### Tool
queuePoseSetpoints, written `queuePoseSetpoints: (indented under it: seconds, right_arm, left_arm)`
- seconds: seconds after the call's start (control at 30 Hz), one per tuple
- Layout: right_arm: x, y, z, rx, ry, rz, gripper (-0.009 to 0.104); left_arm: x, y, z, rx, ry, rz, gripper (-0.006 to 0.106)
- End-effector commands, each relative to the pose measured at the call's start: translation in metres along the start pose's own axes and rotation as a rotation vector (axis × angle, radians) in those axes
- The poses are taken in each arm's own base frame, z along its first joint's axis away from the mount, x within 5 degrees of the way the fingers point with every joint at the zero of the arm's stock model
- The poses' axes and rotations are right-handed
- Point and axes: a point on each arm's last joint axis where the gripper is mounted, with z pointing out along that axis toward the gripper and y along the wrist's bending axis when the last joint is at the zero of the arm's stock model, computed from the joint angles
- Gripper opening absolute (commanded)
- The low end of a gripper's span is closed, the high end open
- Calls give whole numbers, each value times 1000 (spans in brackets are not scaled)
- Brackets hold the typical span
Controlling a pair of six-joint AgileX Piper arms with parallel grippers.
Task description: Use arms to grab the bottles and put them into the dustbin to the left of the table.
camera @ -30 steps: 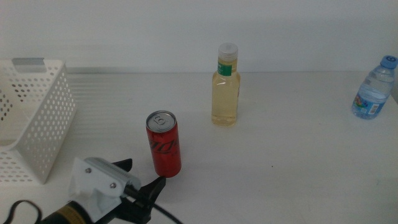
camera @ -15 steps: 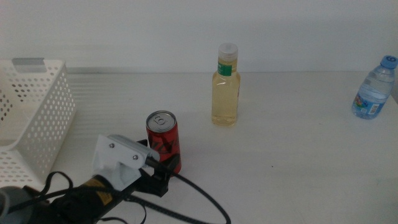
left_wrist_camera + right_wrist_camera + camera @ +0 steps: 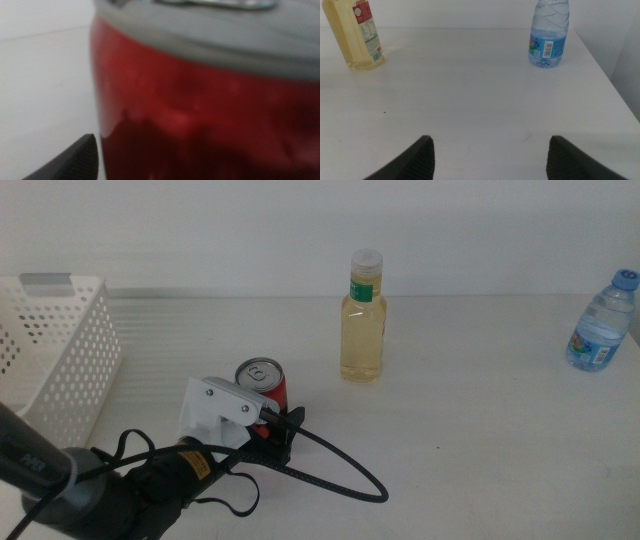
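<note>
Since a second ago I am pushing my left gripper (image 3: 284, 432) forward across the table (image 3: 480, 430): back then its jaws were short of the can (image 3: 262, 381) and spread beside its base, half a second ago they were reaching it, and now they are sitting around the can's lower body with my white mount covering much of the red side. In my left wrist view the can (image 3: 210, 110) is filling nearly the whole picture, blurred, with one dark jaw showing at its flank and the other hidden, so I cannot tell whether I am squeezing it yet or only bracketing it. The can is standing upright on the table and is sitting where it was in both earlier pictures.

My right gripper (image 3: 490, 155) is waiting out of the middle view, jaws spread wide with nothing between them, looking over bare table toward the yellow bottle (image 3: 355, 35) and the water bottle (image 3: 549, 35).

Farther out, the yellow bottle (image 3: 362, 320) is standing upright behind the can and to its right, well apart from it, unmoved. The water bottle (image 3: 601, 323) is staying at the table's far right edge. The dustbin (image 3: 60, 370) is sitting at the left, apart from the can, unchanged.
</note>
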Motion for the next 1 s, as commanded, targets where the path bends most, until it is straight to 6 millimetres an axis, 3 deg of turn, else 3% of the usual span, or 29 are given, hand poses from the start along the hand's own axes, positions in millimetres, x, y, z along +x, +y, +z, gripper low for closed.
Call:
queuePoseSetpoints:
  seconds: [0.0, 0.17, 0.47, 0.53, 0.77, 0.97]
  right_arm:
    - [-10, 0, -3, 4, -107, -16, 59]
    - [-10, 0, -3, 4, -107, -16, 59]
    - [-10, 0, -3, 4, -107, -16, 59]
    - [-10, 0, -3, 4, -107, -16, 59]
    - [-10, 0, -3, 4, -107, -16, 59]
    - [-10, 0, -3, 4, -107, -16, 59]
  left_arm:
    - [-33, -3, 3, 23, -242, -11, 89]
    - [-34, -2, 6, 23, -250, -11, 89]
    - [-33, -3, 5, 27, -246, 18, 26]
    - [-33, -4, 5, 41, -244, 12, -4]
    - [-44, -5, 1, 38, -218, -45, -5]
    - [-68, -7, -11, 15, -166, -24, -5]
